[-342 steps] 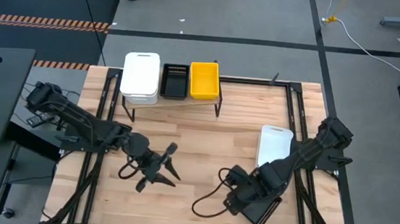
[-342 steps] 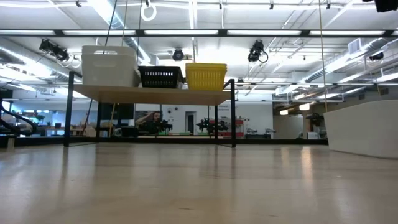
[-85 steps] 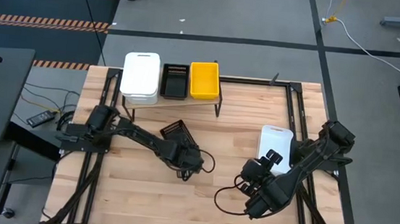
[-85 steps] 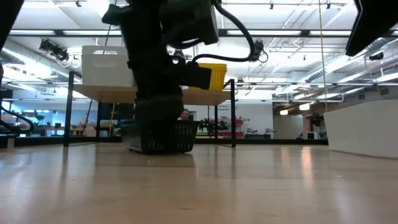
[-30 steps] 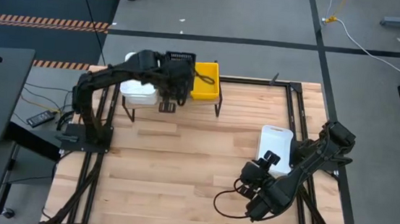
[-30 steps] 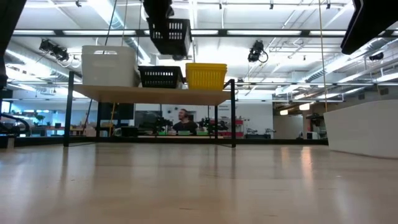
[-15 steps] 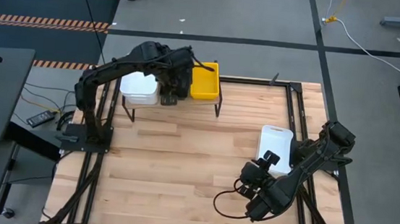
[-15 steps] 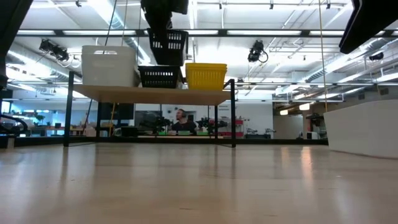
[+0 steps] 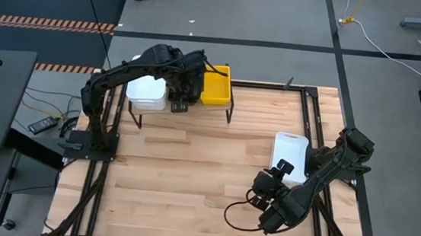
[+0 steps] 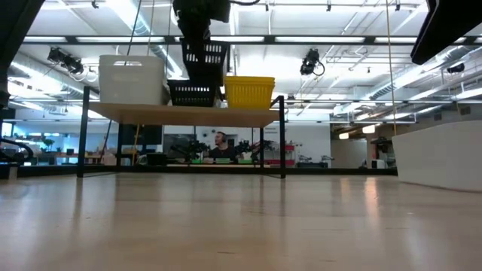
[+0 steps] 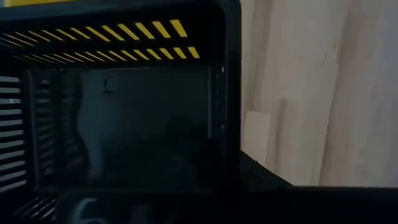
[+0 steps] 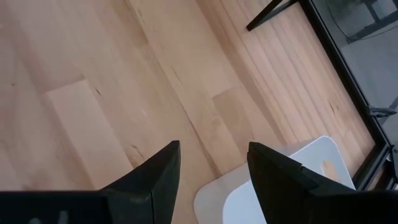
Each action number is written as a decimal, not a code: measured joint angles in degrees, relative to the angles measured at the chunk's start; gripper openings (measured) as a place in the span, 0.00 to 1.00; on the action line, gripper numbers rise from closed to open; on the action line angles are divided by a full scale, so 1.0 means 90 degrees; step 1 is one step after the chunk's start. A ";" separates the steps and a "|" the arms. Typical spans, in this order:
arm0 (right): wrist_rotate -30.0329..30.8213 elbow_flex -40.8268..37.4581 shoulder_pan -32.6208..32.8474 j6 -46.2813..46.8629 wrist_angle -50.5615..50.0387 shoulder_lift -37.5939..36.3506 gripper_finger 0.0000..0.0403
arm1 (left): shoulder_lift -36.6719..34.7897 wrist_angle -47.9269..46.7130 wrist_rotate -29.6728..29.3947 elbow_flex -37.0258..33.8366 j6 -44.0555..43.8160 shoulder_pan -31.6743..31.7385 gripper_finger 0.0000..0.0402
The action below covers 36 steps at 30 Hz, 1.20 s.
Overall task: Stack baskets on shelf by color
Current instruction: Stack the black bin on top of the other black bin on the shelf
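Three baskets stand in a row on the shelf (image 10: pixel 184 114): a white stack (image 9: pixel 145 91), a black basket (image 10: pixel 194 92) and a yellow one (image 9: pixel 216 85). Reaching over the shelf's middle, my left gripper (image 10: pixel 197 28) is shut on a second black perforated basket (image 10: pixel 205 60), which hangs just above the black one on the shelf. In the left wrist view this basket's inside (image 11: pixel 124 118) fills the left part of the picture, and yellow shows through its slats. My right gripper (image 12: pixel 211 149) waits open over the table's near right, beside a white basket (image 9: pixel 290 149) standing mouth up on the tabletop. My left gripper holds the black basket from above, its fingers pointing steeply down at the upper rim (image 10: pixel 197 44). The fingers themselves are lost in the dark at the wrist picture's lower edge. The basket hangs below the gripper, lifted clear, mouth up, over the shelf's black basket.
The shelf stands on thin black legs (image 10: pixel 283 143) at the table's far edge. Bare wooden tabletop (image 9: pixel 198 170) lies between the shelf and my right arm. Black frame rails (image 9: pixel 313 119) run along the table's sides.
My left gripper has carried the black basket toward the table's far edge, over the black basket on the shelf. The basket has stayed mouth up. The gripper has shut.
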 joint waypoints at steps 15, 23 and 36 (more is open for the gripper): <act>-0.0004 0.0000 0.0169 0.0145 0.0029 0.0000 0.48 | -0.0058 -0.0326 -0.0009 0.0000 -0.0315 -0.0086 0.02; -0.0001 0.0000 0.0192 0.0143 0.0025 0.0000 0.48 | -0.0525 -0.0359 -0.0054 -0.0002 -0.0434 -0.0351 0.02; -0.0193 0.0000 -0.0063 -0.0015 0.0068 0.0000 0.48 | -0.1052 -0.0048 -0.0201 0.0845 -0.0252 -0.0640 0.02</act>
